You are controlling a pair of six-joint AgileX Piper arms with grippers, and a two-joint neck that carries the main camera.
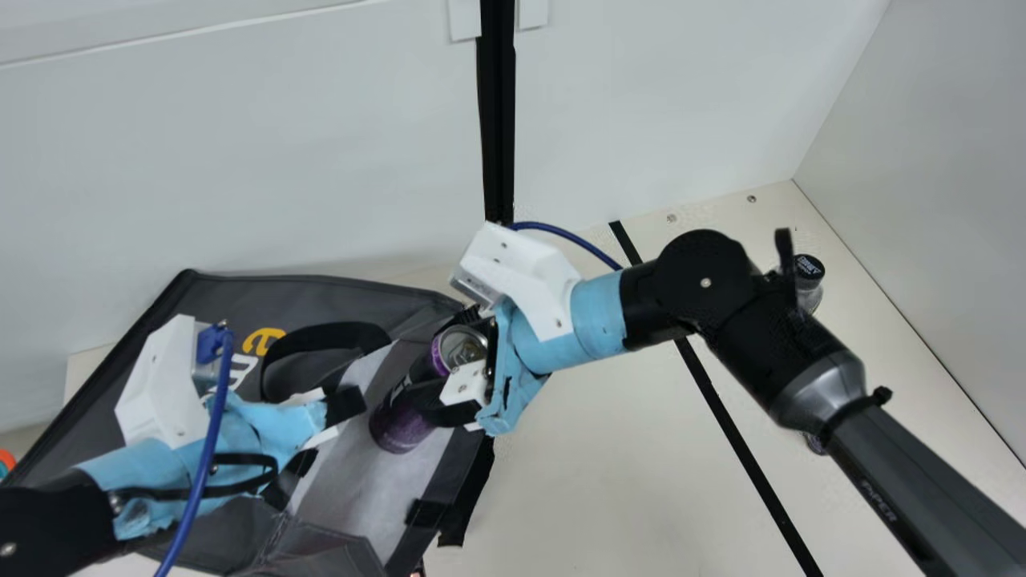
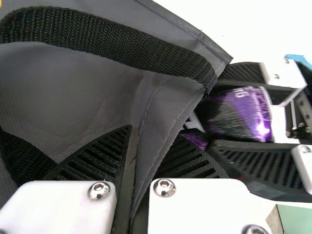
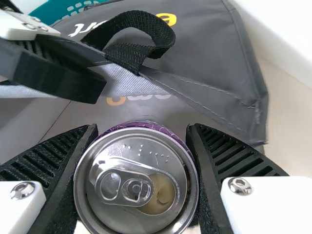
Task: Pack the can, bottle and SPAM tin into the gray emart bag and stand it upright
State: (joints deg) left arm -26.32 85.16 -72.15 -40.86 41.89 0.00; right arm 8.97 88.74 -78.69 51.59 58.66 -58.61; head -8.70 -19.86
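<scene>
The gray emart bag (image 1: 313, 298) lies on its side at the left of the main view, its mouth toward the right. My right gripper (image 1: 473, 353) is at that mouth, shut on the purple can (image 1: 403, 409), whose lower part is inside. The right wrist view shows the can's top (image 3: 136, 180) between the fingers of my right gripper (image 3: 141, 170). My left gripper (image 1: 341, 417) is at the bag's edge; in the left wrist view, gray bag fabric (image 2: 165, 97) runs between the fingers of my left gripper (image 2: 134, 180). A dark-capped bottle (image 1: 809, 280) stands behind my right arm.
A small silvery-rimmed item (image 1: 815, 443) is partly hidden under my right arm. White walls (image 1: 240, 160) rise behind the table (image 1: 609, 481). A teal perforated basket (image 3: 63, 10) is beyond the bag. Black strap handles (image 1: 325, 340) stick up from the bag.
</scene>
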